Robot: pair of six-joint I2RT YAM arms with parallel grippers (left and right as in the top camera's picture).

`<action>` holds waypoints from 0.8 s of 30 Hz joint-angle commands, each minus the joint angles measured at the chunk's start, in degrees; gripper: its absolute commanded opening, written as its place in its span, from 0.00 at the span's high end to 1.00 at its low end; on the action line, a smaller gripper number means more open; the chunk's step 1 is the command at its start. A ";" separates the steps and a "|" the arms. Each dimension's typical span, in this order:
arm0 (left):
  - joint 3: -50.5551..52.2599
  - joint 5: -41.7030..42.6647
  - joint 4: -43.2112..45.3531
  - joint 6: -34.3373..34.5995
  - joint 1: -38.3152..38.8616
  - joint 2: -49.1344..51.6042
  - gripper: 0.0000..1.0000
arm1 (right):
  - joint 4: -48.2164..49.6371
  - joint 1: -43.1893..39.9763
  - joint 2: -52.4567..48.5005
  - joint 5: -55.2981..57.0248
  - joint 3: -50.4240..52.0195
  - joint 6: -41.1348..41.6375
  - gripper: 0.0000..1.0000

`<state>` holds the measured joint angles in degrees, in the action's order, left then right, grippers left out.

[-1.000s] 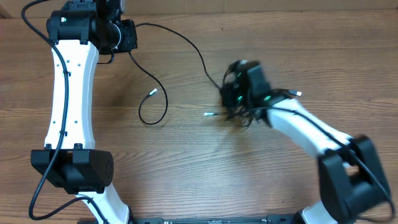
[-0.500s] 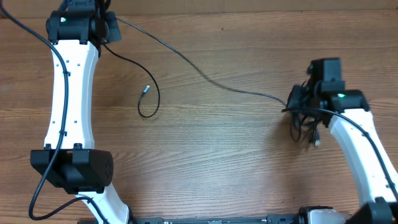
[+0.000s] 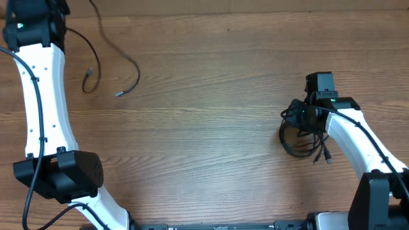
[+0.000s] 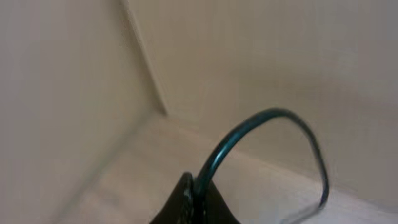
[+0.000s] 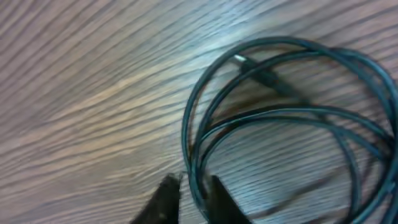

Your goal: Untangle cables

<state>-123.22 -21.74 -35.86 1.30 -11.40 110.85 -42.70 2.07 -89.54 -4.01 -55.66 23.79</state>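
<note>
One thin black cable (image 3: 131, 67) trails from the top left down over the table, its plug ends (image 3: 119, 94) lying free. My left gripper (image 4: 198, 190) is shut on this cable (image 4: 261, 118), which arcs up and right from the jaws; in the overhead view the gripper is hidden at the top-left corner. The remaining black cables form a loose coil (image 3: 298, 139) at the right and also show in the right wrist view (image 5: 280, 112). My right gripper (image 3: 305, 115) sits at the coil's top, and its jaws (image 5: 191, 190) are opening around a few strands at the coil's left edge.
The wooden table (image 3: 204, 147) spans the whole view. The left arm's white links (image 3: 48, 96) run down the left side. The right arm (image 3: 358, 147) reaches in from the bottom right. A plug end (image 3: 328, 160) sticks out of the coil.
The left gripper pulled its cable up and left, out of the bundle; both its ends now lie at the top left. The right gripper carried the bundle right, and it now lies as a flat coil.
</note>
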 commanded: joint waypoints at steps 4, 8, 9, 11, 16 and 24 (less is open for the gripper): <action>-1.57 11.26 16.46 -6.67 -6.64 2.32 0.96 | -0.50 0.22 -0.07 -6.84 0.26 0.44 0.62; -1.57 10.93 17.64 -5.57 -10.82 8.48 0.96 | -0.48 0.22 -0.07 -11.30 0.26 0.42 0.22; -1.57 10.58 17.44 -4.98 -11.45 9.81 0.96 | -0.44 0.22 -0.07 -12.20 0.26 0.42 0.18; -1.57 10.38 16.74 -2.93 -12.90 13.05 0.96 | -0.48 0.22 -0.07 -14.08 0.26 0.42 0.11; -1.57 10.45 8.92 9.97 -15.72 22.08 0.96 | -0.48 0.22 -0.07 -18.69 0.24 0.42 0.00; -1.62 1.60 -1.53 18.97 -16.70 23.91 0.33 | 0.42 0.22 -0.07 -18.82 0.04 0.42 0.00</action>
<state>-124.09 -14.24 -36.03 14.72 -27.79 136.09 -42.83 2.07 -89.56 -22.13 -55.59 24.16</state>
